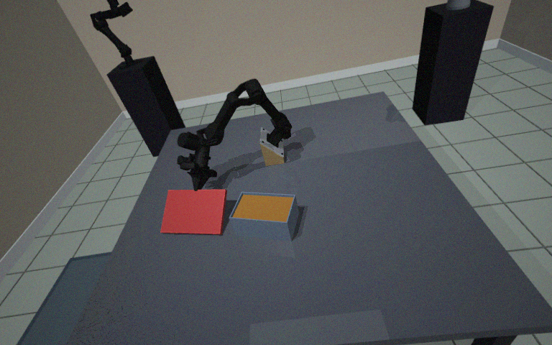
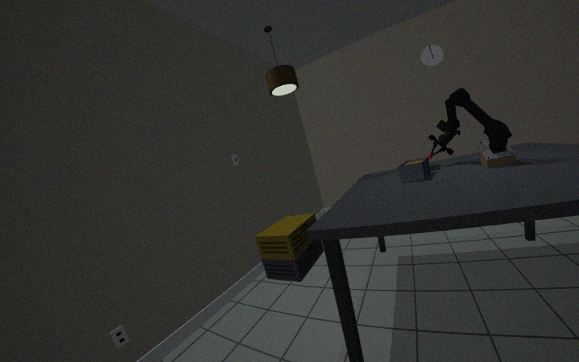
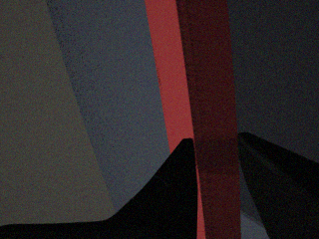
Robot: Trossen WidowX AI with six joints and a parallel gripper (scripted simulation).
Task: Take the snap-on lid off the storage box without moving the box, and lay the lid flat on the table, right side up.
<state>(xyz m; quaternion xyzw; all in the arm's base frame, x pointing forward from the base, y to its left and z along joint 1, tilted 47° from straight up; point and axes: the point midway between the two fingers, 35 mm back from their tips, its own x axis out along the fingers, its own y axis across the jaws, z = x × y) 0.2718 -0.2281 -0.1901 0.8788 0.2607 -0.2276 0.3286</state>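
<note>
Lid (image 1: 194,212) (image 2: 430,155) (image 3: 214,100), red and beside the storage box (image 1: 264,228) (image 2: 413,171), looks stiff and light, perhaps slippery, so the gripper (image 1: 197,188) (image 2: 431,154) (image 3: 214,145) rightly pinches its edge between narrow fingers.

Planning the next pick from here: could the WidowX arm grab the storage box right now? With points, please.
Probably not yet: its gripper (image 1: 197,189) (image 2: 431,154) (image 3: 214,145) is shut on the red lid (image 1: 194,211) (image 3: 171,75), beside the box (image 1: 264,229) (image 2: 413,172). Nothing visible stands between arm and box, though.

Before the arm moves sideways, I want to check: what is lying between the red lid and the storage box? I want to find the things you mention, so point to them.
Only a narrow bare strip of table (image 1: 228,227) separates them, seen in the top view.
</note>
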